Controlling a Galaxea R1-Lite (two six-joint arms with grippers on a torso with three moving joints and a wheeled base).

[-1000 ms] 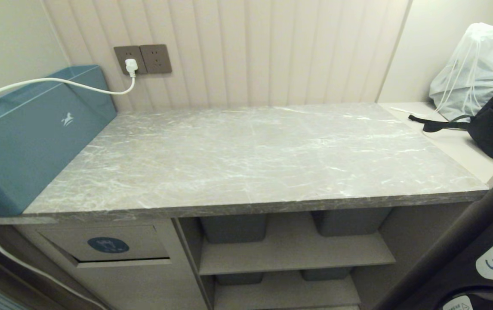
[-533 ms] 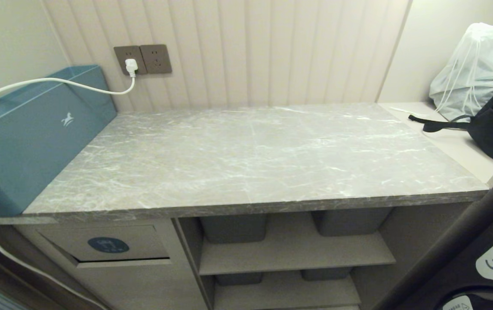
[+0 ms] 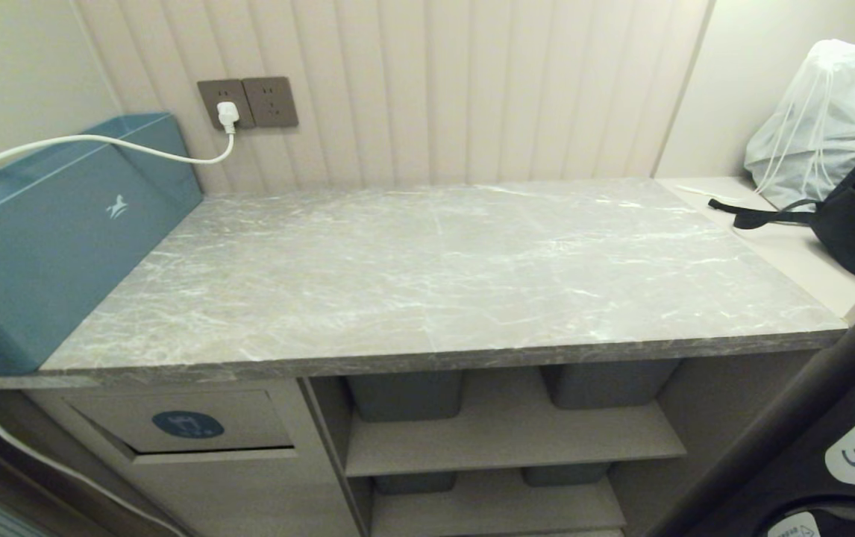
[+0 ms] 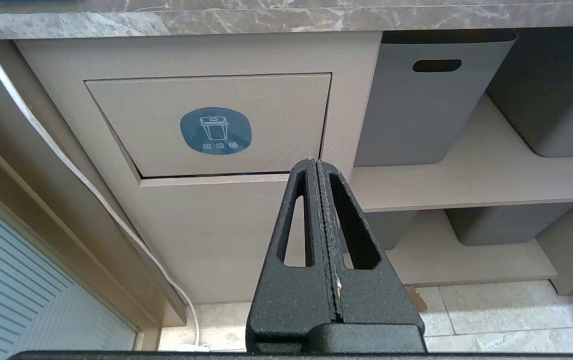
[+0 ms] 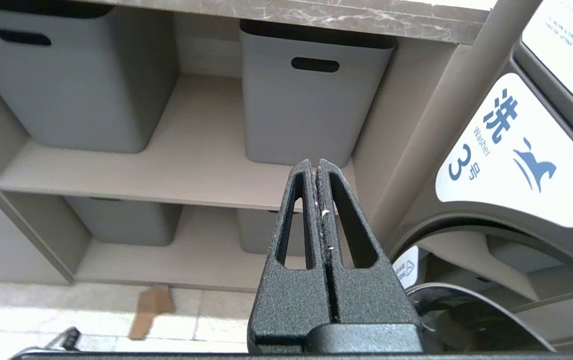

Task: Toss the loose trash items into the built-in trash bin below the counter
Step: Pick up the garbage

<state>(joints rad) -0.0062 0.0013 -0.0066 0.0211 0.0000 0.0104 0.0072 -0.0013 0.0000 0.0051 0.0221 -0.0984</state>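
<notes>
The desk [image 3: 435,268] is a grey marble-look slab with white veins and a soft sheen. Under it, the bin flap [image 4: 211,125] has a matt beige, finely woven-looking face with a smooth blue sticker [image 4: 215,131]. The tubs [image 5: 311,100] beyond the jaws look like matt grey plastic, and the shelf [image 5: 166,165] under them shows a pale wood grain. Both the left gripper [image 4: 317,165] and right gripper [image 5: 315,165] are black with a rough, pebbled coating. The blue box [image 3: 54,239] is smooth with a dull gloss; the sack [image 3: 823,119] is thin, translucent white.
</notes>
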